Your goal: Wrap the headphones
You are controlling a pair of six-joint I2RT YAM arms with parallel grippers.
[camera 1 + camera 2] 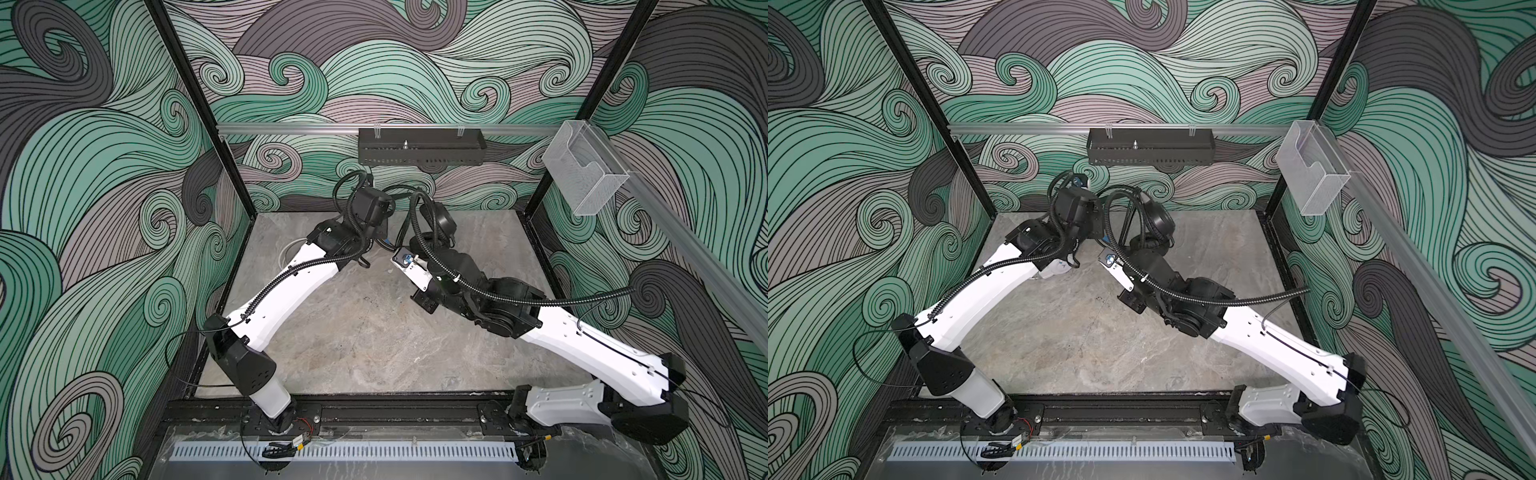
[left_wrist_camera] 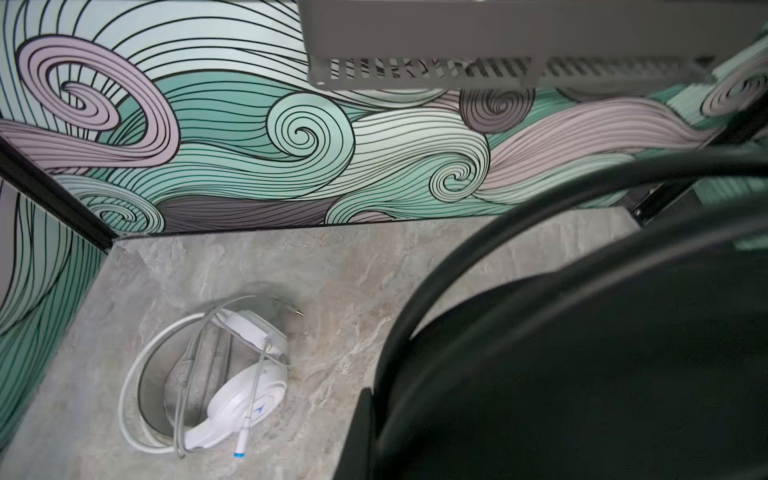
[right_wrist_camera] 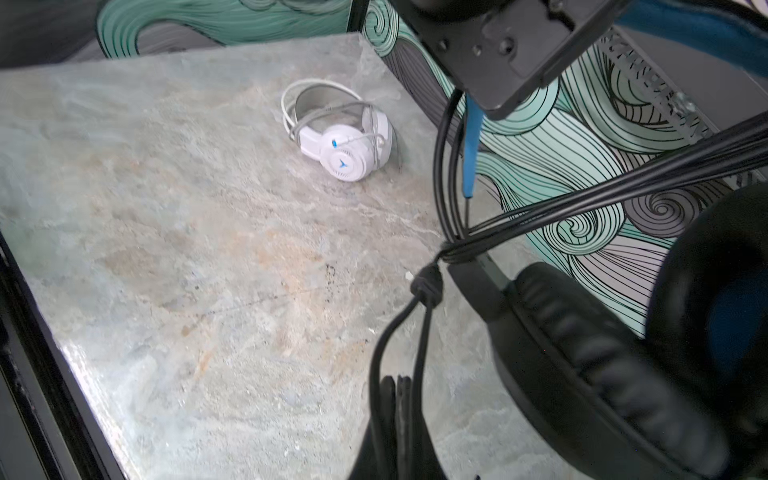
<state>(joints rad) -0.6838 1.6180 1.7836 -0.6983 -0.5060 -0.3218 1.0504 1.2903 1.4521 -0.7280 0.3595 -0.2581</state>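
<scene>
One white headset [image 2: 249, 399] lies on marbled tabletop [image 2: 332, 270] between swirl-patterned walls [image 2: 208, 124].

In both top views the left arm [image 1: 291, 284] is covering most of the white headset [image 1: 286, 254]; only a pale loop is showing. In the left wrist view the black headset [image 2: 582, 374] is appearing as a blurred dark mass, running off the edges. In the right wrist view its ear cup [image 3: 582, 353] is being cut off; whether the right gripper [image 3: 395, 386] is pinching the black cable [image 3: 419, 332] is not showing clearly.
</scene>
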